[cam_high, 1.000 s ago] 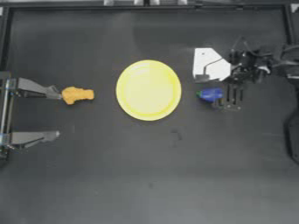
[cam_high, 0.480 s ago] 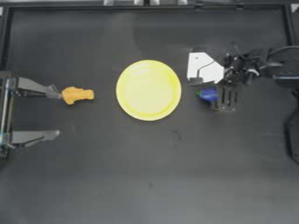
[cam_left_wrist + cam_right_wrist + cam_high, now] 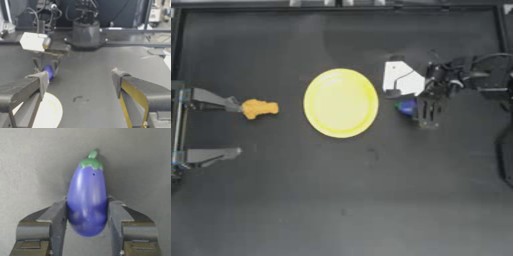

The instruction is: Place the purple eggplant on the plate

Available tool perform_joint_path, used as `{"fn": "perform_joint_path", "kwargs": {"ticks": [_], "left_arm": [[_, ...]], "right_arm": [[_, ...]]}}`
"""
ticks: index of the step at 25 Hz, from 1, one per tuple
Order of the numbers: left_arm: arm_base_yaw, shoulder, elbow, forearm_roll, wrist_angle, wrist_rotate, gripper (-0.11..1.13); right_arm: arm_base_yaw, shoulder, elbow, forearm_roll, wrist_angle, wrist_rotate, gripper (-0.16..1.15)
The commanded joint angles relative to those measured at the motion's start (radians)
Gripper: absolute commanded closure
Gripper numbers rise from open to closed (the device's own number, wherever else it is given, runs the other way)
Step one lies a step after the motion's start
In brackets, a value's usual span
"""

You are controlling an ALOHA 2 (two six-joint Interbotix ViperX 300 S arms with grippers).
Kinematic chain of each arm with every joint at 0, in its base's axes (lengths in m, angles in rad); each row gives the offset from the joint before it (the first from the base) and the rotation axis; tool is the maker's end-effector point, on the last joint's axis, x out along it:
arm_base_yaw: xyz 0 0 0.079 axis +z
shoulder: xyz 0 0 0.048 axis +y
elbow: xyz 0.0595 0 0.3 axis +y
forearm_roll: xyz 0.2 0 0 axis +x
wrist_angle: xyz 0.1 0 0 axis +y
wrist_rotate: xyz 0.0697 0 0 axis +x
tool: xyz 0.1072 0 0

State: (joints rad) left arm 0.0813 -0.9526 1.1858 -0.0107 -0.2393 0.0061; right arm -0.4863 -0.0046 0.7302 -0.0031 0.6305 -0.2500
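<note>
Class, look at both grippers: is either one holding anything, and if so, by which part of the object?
The right gripper holds the purple eggplant, its jaws pinching the fat lower body, the green stem end pointing away. The left gripper, parked at the table's left, holds nothing.

Even, dim overhead light; soft blur throughout, faint sheen on the table point(image 3: 338, 200)

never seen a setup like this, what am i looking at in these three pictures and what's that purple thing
This is a two-armed robot at a dark table. One picture looks straight down from above; the other two come from cameras on each arm's wrist. The right gripper is shut on a small purple eggplant, a toy with a green stem, just right of the empty yellow plate. The left gripper waits open at the left edge, with an orange-yellow lumpy toy beside it. The white piece looks like part of the right arm.
</note>
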Motion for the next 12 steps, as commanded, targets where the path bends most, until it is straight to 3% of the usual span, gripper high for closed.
{"fn": "perform_joint_path", "kwargs": {"ticks": [1,6,12], "left_arm": [[0.002,0.032,-0.018,0.0,-0.003,-0.002,-0.01],[0.003,0.044,-0.02,-0.002,-0.003,-0.002,-0.01],[0.012,0.044,-0.02,0.0,-0.003,-0.002,-0.01]], "right_arm": [[-0.002,-0.067,-0.035,0.025,0.005,-0.006,0.82],[0.008,-0.124,-0.104,0.04,0.035,-0.021,0.8],[0.051,-0.091,-0.253,0.048,0.064,-0.086,0.8]]}}
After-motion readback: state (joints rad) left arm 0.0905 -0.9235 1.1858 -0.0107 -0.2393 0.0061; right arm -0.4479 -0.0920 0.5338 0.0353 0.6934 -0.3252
